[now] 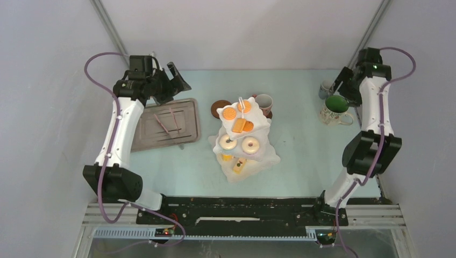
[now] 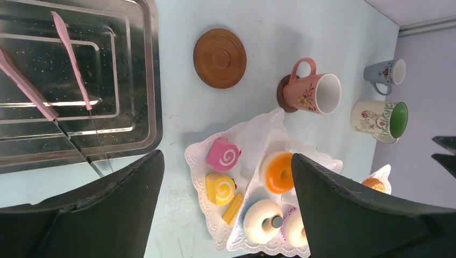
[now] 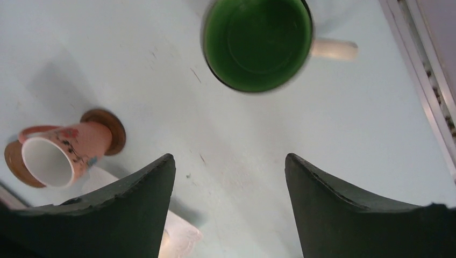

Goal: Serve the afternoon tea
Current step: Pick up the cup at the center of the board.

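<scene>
While the left arm (image 1: 122, 124) holds its jaws spread and empty near the grey tray (image 1: 146, 135) at upper left, the right arm (image 1: 376, 110) spreads empty jaws beside the green-inside mug (image 1: 336, 107) at upper right; the white stand (image 1: 270, 157) sits centre frame on the bench (image 1: 306, 166).

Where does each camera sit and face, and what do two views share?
Top external: above, behind the bases, looking down on the pale blue table; left arm and right arm show.
Left wrist: faces the grey metal tray and white three-tier stand; dark left fingers show.
Right wrist: looks down at the green-inside mug; right fingers show.
Shared by both wrists: the pink mug.
</scene>
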Available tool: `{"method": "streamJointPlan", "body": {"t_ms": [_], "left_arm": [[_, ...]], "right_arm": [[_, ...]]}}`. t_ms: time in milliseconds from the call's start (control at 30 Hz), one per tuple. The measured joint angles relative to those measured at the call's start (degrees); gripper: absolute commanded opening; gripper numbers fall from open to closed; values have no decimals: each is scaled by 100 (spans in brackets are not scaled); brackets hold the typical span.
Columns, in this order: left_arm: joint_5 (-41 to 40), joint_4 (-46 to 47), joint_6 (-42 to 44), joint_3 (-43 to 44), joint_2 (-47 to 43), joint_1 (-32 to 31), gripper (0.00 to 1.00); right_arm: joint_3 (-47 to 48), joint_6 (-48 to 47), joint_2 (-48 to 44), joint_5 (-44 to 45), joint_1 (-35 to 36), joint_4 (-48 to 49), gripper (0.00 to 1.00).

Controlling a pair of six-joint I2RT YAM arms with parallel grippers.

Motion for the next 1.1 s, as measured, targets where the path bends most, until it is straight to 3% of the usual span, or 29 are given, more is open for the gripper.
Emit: {"method": "streamJointPlan", "body": {"t_ms": [167, 267, 700, 1100], "left_arm": [[31, -22, 107, -74, -129, 0, 94], [105, -9, 170, -129, -127, 0, 95], [356, 98, 507, -822, -219, 201, 95], [391, 96, 546, -1008, -411, 299, 95]], "right_arm": [[-1445, -44, -1158, -627, -719, 297, 84], [-1797, -79, -1370, -1093, -1239, 533, 85], [-1884, -798, -345, -2533, -1934, 2031, 86], [-1987, -1172, 304, -3143, -1805, 2297, 86]]}}
